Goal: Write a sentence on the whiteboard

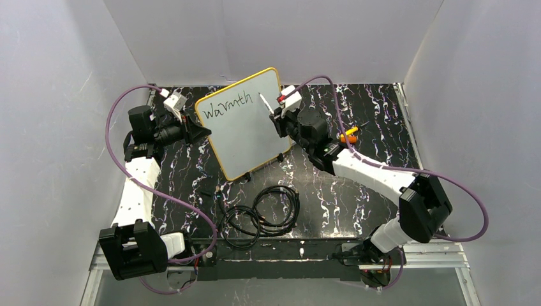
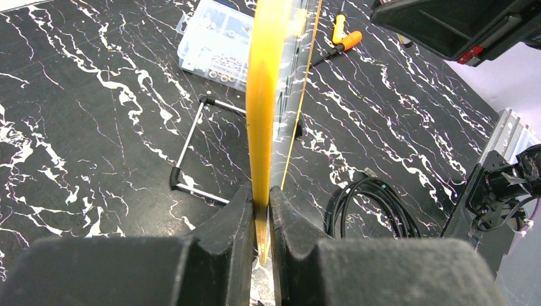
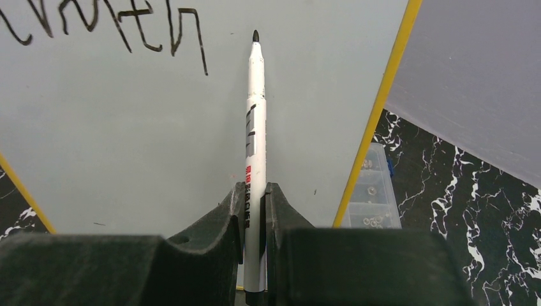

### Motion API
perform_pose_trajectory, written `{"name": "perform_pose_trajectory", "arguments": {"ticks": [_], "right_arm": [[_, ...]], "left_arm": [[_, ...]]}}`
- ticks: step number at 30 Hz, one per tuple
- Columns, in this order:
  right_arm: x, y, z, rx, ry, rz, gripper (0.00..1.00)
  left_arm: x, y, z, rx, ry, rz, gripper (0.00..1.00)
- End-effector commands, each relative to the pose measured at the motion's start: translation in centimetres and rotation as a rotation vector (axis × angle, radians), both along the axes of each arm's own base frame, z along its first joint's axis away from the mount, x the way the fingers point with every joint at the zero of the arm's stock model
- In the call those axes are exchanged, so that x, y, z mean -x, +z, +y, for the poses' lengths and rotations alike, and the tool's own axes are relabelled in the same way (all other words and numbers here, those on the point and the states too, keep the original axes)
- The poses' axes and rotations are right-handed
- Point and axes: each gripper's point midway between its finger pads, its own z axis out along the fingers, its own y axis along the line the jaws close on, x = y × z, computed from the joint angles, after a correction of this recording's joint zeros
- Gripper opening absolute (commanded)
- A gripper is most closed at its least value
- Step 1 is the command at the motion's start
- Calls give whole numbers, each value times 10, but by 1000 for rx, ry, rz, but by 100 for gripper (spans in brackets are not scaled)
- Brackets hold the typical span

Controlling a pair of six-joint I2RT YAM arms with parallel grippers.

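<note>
The whiteboard (image 1: pixel 249 131) stands tilted on its black feet at the table's middle back, white with a yellow frame. One black word, "Warmth" (image 1: pixel 224 106), runs along its top; it also shows in the right wrist view (image 3: pixel 108 22). My left gripper (image 1: pixel 199 132) is shut on the board's left yellow edge (image 2: pixel 261 115). My right gripper (image 1: pixel 275 115) is shut on a white marker (image 3: pixel 255 134), its black tip (image 3: pixel 255 36) pointing at the board just right of the word; whether it touches the board I cannot tell.
A clear plastic compartment box (image 2: pixel 217 43) lies behind the board. Orange-handled tools (image 1: pixel 348 135) lie at the right. Coiled black cables (image 1: pixel 261 213) lie in front of the board. The board's wire stand (image 2: pixel 191 150) rests on the black marbled table.
</note>
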Motion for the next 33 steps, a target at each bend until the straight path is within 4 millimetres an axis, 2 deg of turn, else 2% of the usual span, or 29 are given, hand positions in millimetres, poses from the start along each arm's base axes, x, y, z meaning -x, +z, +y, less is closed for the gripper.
{"name": "perform_pose_trajectory", "arguments": {"ticks": [1, 8, 17, 22, 33], "right_arm": [[-17, 28, 0, -42, -37, -61, 1], [-27, 20, -1, -29, -55, -42, 1], [-36, 22, -12, -43, -106, -34, 1], [-32, 17, -7, -37, -72, -22, 1], [-18, -13, 1, 34, 7, 37, 1]], "left_arm": [[13, -5, -6, 10, -16, 51, 0], [12, -5, -5, 11, -17, 50, 0], [13, -5, -6, 12, -18, 51, 0], [12, -5, -5, 12, -19, 50, 0], [12, -5, -6, 14, -22, 52, 0]]}}
